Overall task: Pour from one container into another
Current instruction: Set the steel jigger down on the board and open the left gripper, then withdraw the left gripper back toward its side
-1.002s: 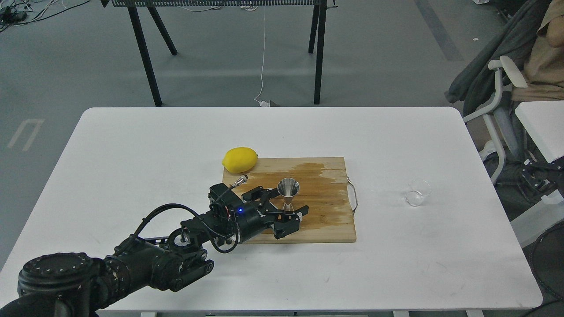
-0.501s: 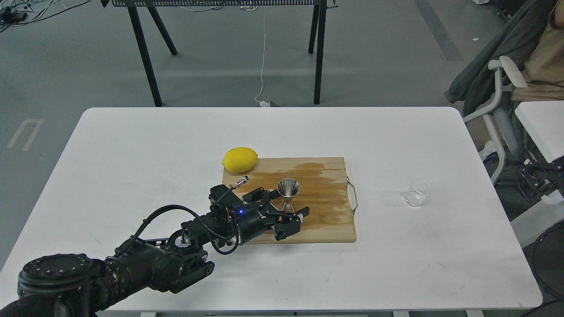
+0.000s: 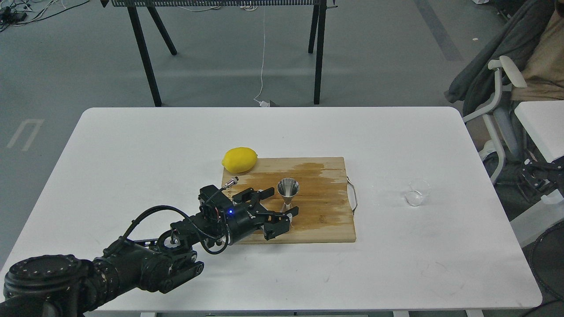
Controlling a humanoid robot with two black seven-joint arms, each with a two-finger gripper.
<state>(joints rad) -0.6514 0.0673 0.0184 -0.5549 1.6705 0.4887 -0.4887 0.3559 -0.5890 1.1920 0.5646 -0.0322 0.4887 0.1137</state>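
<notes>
Jigger [image 3: 287,191] stands upright on the cutting board [image 3: 326,220], just right of the left end effector [image 3: 279,202], fingers spread, not touching it. Glass cup [image 3: 417,192] sits well apart on the white surface [image 3: 132,154]; lemon [image 3: 239,159] at the board's corner.

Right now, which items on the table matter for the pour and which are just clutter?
Part of the job:
- clear glass cup, alone on the white table, right of the board
- steel jigger, upright on the board
- left claw, open, beside the jigger

Just lying about:
- lemon, at the board's far-left corner
- wooden cutting board, partly wet-stained
</notes>
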